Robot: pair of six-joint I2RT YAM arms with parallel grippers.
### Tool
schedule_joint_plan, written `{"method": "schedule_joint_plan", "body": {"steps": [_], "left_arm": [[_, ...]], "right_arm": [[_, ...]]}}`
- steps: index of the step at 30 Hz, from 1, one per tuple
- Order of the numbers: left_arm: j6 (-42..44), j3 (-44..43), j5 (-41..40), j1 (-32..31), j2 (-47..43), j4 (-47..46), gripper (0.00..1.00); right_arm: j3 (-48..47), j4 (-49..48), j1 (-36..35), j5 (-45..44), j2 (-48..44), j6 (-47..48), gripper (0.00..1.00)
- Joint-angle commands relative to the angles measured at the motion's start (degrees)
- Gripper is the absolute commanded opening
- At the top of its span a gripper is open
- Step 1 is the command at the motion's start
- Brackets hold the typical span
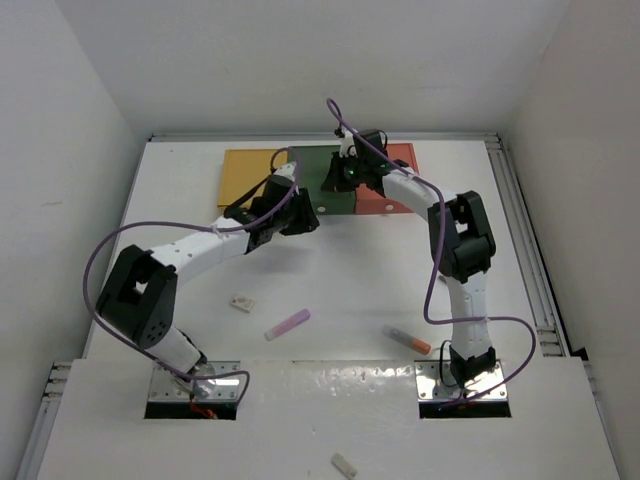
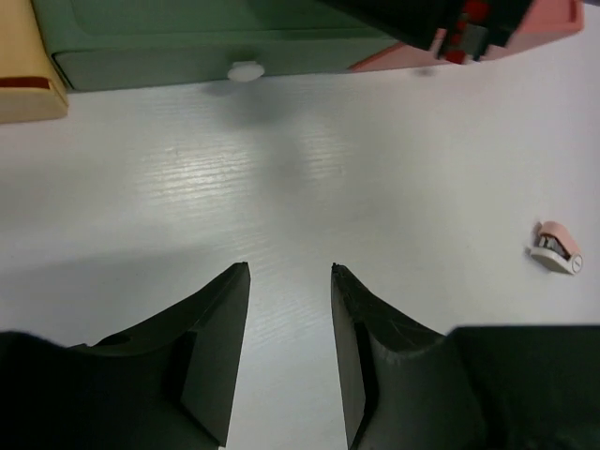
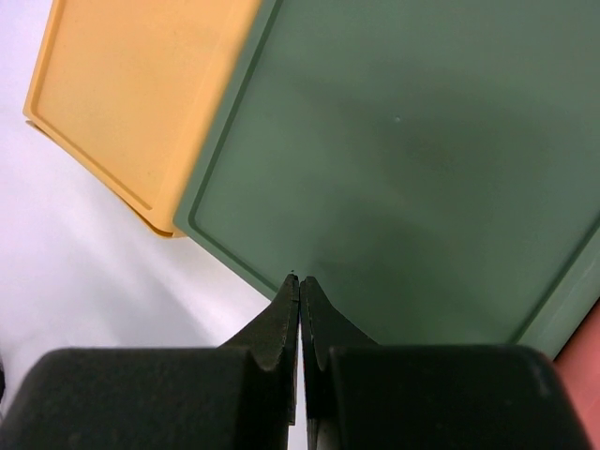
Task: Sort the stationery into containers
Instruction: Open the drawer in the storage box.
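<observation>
Three flat boxes stand in a row at the back: mustard yellow [image 1: 243, 176], dark green [image 1: 318, 160], salmon red [image 1: 400, 190]. My left gripper [image 1: 303, 218] is open and empty just in front of the green box. In the left wrist view [image 2: 291, 270] its jaws stand apart over bare table, facing the green box's white knob [image 2: 246, 70]. My right gripper [image 1: 335, 182] is shut and empty. Its tips [image 3: 300, 277] are over the green box's top [image 3: 422, 159] near an edge. A lilac stick [image 1: 287, 324], a clear orange-tipped tube [image 1: 406, 339] and a white-pink eraser [image 1: 241, 303] lie on the near table.
A small white-pink stapler [image 2: 555, 247] lies on the table right of my left gripper. A pale whitish stub [image 1: 343, 465] lies on the near shelf. White walls enclose the table [image 1: 350, 270]. The two grippers are close together at the green box.
</observation>
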State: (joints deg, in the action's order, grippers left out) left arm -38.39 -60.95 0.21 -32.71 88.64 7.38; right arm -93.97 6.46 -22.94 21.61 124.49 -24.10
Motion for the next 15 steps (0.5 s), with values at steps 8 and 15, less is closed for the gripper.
{"method": "schedule_joint_plan", "body": {"steps": [8, 15], "left_arm": [[-7.3, -9.4, -4.8, 0.6, 12.5, -1.0, 0.46], [-6.4, -15.2, -7.8, 0.6, 19.6, -2.6, 0.50]], "right_arm": [[-1.3, -1.6, 0.7, 1.7, -0.5, -0.6, 0.00], [0.3, -2.8, 1.1, 3.0, -0.1, -1.1, 0.00]]}}
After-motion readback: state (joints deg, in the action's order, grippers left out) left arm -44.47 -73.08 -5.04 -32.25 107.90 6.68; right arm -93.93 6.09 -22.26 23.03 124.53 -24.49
